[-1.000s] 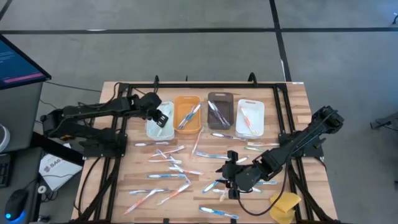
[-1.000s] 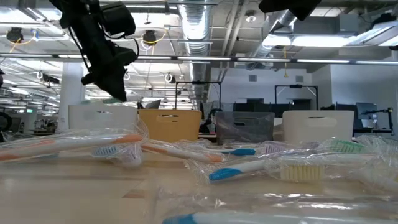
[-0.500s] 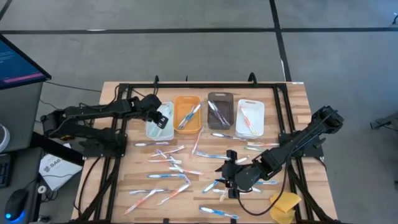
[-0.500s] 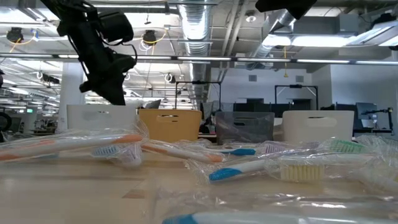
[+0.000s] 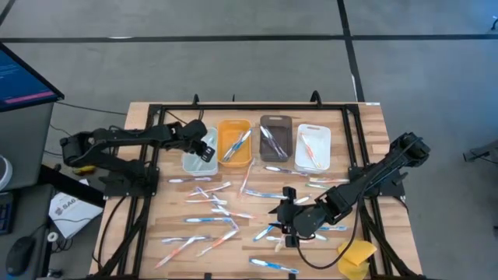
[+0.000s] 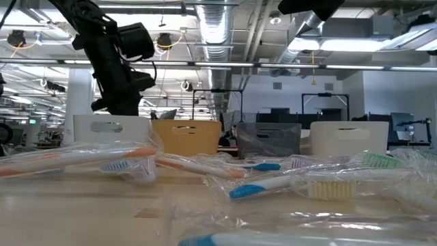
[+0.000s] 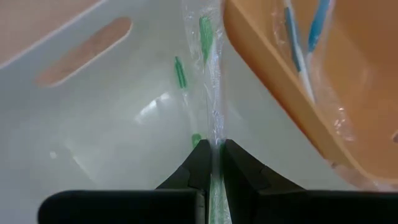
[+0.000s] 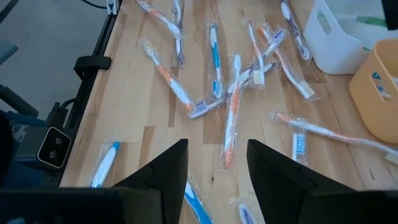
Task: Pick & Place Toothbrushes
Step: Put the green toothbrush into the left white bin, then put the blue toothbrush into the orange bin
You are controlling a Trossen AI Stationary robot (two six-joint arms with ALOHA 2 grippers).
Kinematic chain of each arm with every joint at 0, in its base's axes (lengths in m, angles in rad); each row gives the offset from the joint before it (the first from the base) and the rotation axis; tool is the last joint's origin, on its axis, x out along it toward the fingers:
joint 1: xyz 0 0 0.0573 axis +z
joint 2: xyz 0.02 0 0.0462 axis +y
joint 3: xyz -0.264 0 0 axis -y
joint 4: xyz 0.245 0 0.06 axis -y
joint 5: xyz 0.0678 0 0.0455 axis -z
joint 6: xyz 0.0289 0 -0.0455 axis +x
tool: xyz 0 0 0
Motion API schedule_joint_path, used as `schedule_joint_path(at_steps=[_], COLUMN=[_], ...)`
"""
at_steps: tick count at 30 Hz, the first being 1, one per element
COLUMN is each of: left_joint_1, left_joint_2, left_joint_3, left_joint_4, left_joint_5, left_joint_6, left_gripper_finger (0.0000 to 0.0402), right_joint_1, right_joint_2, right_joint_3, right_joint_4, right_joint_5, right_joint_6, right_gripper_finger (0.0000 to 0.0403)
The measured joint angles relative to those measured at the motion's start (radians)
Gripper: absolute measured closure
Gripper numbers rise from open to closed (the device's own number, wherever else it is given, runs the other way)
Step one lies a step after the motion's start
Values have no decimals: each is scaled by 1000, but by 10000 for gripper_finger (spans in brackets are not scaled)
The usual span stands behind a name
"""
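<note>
Holding green toothbrush (image 7: 214,118) inside pale bin (image 7: 93,124), left tool (image 7: 212,163).

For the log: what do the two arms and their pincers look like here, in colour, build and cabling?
Both arms are matte black, jointed tubular links. The left pincer has two black wedge-shaped fingers tapering to narrow tips on a flat black bar. The right pincer has the same black, broad-based, pointed fingers. A thin black cable loops beside the right arm. No markings are readable.
</note>
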State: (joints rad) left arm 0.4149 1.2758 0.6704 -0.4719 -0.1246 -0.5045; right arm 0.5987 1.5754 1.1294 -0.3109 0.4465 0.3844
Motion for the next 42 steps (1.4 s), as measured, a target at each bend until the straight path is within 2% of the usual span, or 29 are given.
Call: schedule_joint_path(at_steps=[10,18,25,35,42], left_joint_1=[0,0,0,0,-4], left_joint_2=[43,84,87,86,67], left_joint_3=[0,0,0,1,1], left_joint_4=[4,9,51,63,69], left_joint_5=[0,0,-1,-1,-1], left_joint_6=[-35,-32,57,47,44], left_gripper_finger=[376,323,284,216,191], right_joint_1=[-6,-5,-5,-4,11], right_joint_2=[0,0,0,0,0], right_joint_3=[0,0,0,0,0], right_joint_4=[-2,-1,-2,-2,-2], right_joint_5=[0,0,0,0,-1], right_joint_6=[-2,-1,1,1,1], right_gripper_finger=[244,244,244,244,244])
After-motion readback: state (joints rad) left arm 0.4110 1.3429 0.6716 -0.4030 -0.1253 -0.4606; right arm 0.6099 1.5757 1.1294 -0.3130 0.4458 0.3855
